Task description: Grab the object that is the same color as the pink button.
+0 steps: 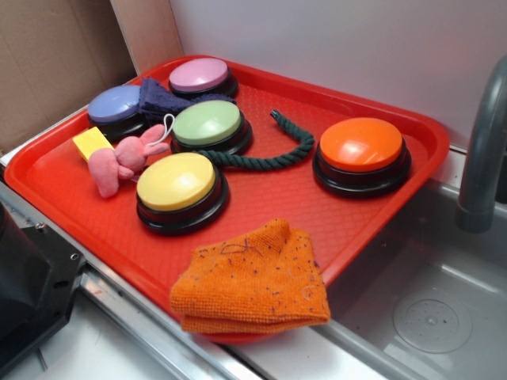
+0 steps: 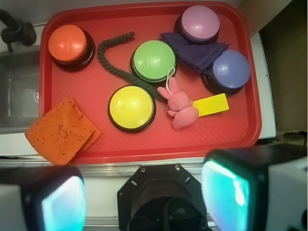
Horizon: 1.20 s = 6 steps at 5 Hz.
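Plush bunny (image 2: 179, 105), pink like the pink button (image 2: 200, 22), lies near the tray's (image 2: 144, 144) yellow-block edge; soft and light, I'd pinch its body with my gripper (image 2: 144, 192), jaws spread.

This looks like a staged kitchen corner in a robot lab — a mock sink setup rather than a lived-in home. A grey faucet (image 1: 485, 150) rises beside a metal sink basin (image 1: 428, 317) with a round drain, and a red plastic tray (image 1: 372, 107) sits on the pale worktop (image 1: 103, 352) at its edge. Bare cardboard (image 1: 55, 63) and a plain white wall (image 1: 333, 39) back the scene — makeshift props, not fitted cabinetry.
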Each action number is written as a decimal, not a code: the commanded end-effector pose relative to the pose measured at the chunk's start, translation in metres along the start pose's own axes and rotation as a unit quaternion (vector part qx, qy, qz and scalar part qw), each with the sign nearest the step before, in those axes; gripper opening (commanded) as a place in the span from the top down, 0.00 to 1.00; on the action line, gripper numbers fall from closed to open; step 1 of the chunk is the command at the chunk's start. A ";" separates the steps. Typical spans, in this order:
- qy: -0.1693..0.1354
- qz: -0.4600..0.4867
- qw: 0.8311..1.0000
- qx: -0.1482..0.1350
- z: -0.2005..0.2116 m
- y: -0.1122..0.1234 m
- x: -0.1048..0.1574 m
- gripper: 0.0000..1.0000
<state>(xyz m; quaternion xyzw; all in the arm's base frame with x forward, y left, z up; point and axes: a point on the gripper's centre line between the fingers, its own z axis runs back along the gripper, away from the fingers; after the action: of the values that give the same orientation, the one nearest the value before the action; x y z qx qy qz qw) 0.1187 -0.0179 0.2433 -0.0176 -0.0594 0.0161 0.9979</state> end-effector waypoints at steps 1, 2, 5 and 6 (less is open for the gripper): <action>0.000 0.000 1.000 0.000 0.000 0.000 0.000 0.00; -0.008 -0.053 0.998 0.012 -0.014 0.006 0.006 0.00; 0.007 -0.178 0.984 0.026 -0.078 0.047 0.029 0.00; 0.018 -0.213 0.977 0.022 -0.106 0.060 0.036 0.00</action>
<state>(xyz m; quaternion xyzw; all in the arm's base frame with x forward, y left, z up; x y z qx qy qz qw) 0.1613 0.0379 0.1350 0.0091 -0.0313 -0.1974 0.9798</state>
